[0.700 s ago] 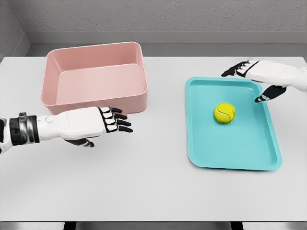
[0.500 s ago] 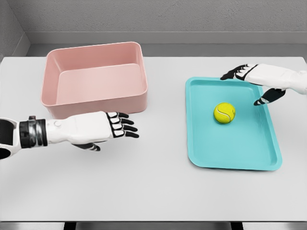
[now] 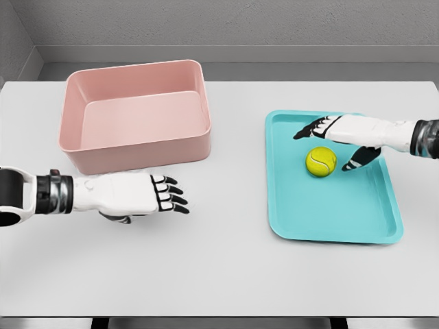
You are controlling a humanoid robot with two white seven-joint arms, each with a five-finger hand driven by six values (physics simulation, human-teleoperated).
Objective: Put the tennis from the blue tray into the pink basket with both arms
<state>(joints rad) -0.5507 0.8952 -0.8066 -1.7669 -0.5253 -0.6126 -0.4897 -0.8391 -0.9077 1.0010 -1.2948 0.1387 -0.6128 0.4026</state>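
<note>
A yellow-green tennis ball point(image 3: 321, 162) lies in the upper half of the blue tray point(image 3: 329, 212) on the right of the white table. My right hand point(image 3: 330, 142) hovers just above and behind the ball, fingers spread, thumb down at the ball's right side; it holds nothing. The pink basket point(image 3: 134, 113) stands at the back left, with nothing inside. In front of the basket, low over the table, my left hand point(image 3: 164, 199) stretches rightward with relaxed fingers and holds nothing.
The white table point(image 3: 219, 267) ends in a front edge near the bottom of the view. A grey wall runs behind its far edge.
My right hand has come in leftward and down from the tray's far right corner to just over the ball. My left hand has sunk toward me and drawn back slightly left.
</note>
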